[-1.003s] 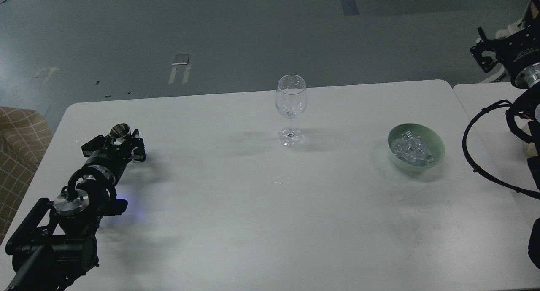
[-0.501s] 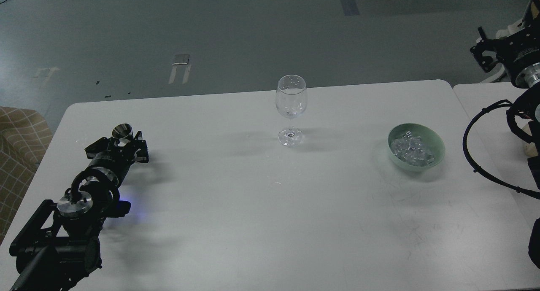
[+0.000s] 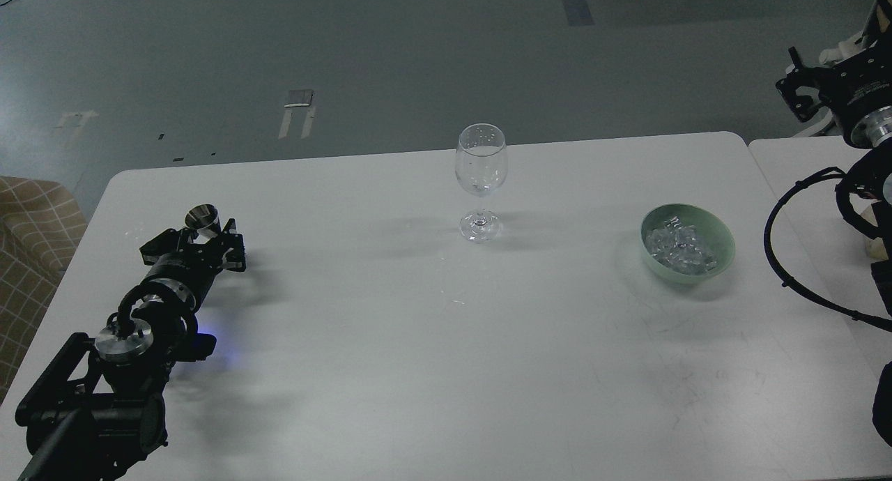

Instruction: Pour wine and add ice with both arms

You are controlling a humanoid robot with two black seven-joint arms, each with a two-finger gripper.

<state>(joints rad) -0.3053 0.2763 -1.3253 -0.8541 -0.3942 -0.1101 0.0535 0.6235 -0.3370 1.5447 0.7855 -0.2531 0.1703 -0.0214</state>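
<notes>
A clear stemmed wine glass (image 3: 480,181) stands upright at the back middle of the white table (image 3: 432,355). A pale green bowl (image 3: 721,254) at the right holds the ice (image 3: 679,249), a heap of small clear cubes. My left arm lies low over the table's left side. Its gripper (image 3: 203,231) is closed around a small metal cup (image 3: 203,217). My right arm (image 3: 860,111) is raised beyond the right edge, far from the bowl. Its gripper (image 3: 796,90) is dark and its fingers are open.
A second white table (image 3: 808,188) adjoins on the right, under the right arm's looped black cable (image 3: 773,251). A beige checked seat (image 3: 31,237) stands off the left edge. Grey floor lies beyond the far edge.
My left gripper and the metal cup shifted slightly right and down. The cup stayed held in the left gripper. The right gripper barely moved.
</notes>
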